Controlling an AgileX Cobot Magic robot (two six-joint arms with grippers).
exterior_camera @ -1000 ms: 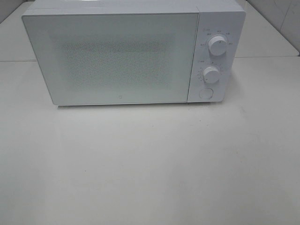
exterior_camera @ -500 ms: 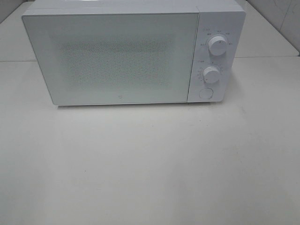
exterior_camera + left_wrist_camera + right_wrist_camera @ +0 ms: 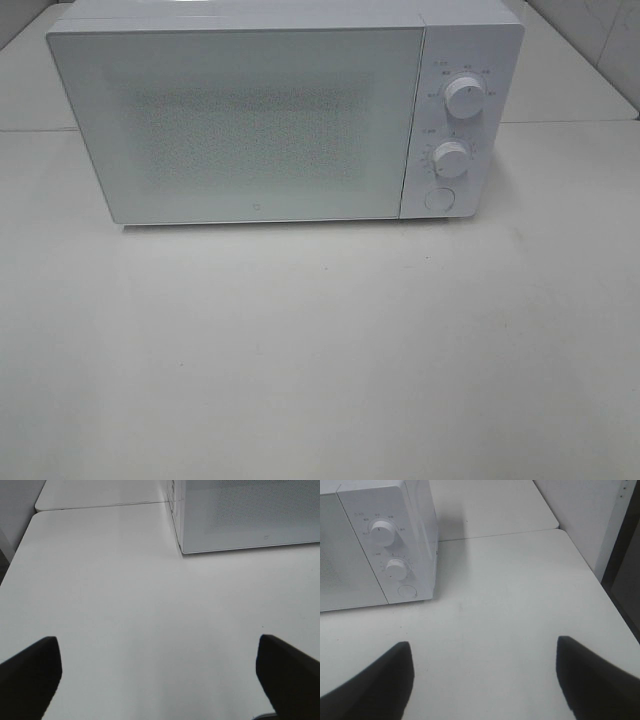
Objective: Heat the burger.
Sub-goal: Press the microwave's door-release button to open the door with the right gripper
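black jaws of left gripper and right gripper stand wide apart, empty, over the white table; only wrist views show them. farther, the high view alone shows the whole microwave, door shut. burger's place and heading: cannot tell.

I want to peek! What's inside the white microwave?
The microwave has its door shut. The door's white dotted panel shows only a grey haze, with no shapes behind it. Whatever is inside, if anything, is hidden by the door.
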